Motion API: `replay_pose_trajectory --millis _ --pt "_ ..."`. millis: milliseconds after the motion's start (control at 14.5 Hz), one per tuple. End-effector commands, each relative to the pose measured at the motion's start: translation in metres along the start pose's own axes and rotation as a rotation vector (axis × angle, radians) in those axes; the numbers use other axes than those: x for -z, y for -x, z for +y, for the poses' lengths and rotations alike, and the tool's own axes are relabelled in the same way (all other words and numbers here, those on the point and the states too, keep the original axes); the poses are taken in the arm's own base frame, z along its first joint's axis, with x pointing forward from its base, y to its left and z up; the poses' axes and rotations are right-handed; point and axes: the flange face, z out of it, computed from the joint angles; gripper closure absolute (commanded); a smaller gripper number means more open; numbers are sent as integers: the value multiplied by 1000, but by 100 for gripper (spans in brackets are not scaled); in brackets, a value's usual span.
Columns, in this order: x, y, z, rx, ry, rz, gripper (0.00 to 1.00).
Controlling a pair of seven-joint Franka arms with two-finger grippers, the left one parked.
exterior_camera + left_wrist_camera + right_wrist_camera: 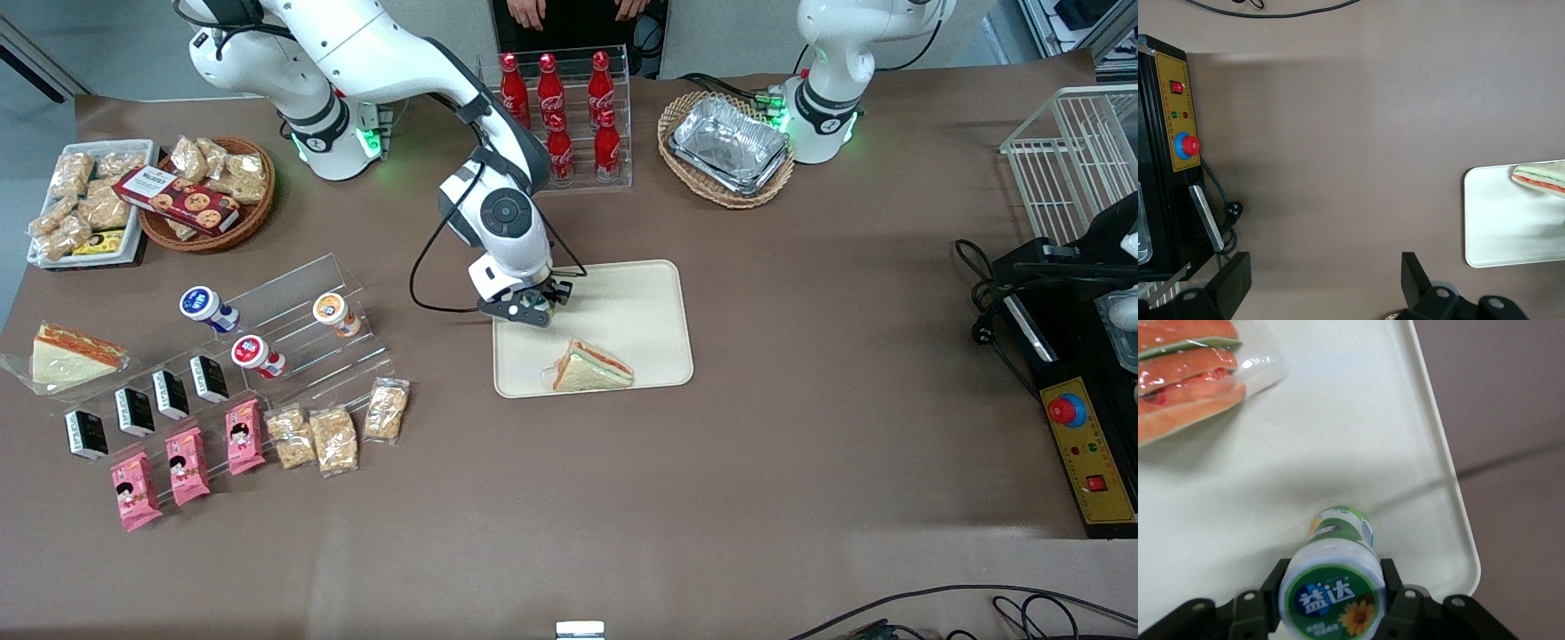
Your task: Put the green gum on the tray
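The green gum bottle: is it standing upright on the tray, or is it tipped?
Upright. The green gum stands lid-up with its base on the tray, near a corner, the gripper fingers closed on its sides.

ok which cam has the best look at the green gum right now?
The right wrist view: the green gum stands upright between the fingers of the claw, lid and label visible, its base at the tray. In the front view the claw and wrist hide the bottle. The left wrist view doesn't show it.

Green gum (1333, 587) hidden beneath hand (532, 308)
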Motion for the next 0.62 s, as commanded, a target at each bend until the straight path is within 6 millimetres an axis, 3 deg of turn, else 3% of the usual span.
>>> replay_pose_trajectory --millis 0,138,208,277,553 --pt "-7 0 4 10 -6 3 52" --pt "-9 3 4 11 2 -1 45" --pt "-10 3 4 -2 2 -1 4" --pt "-9 2 4 -2 0 0 0" --pt "-4 1 3 11 -2 3 0"
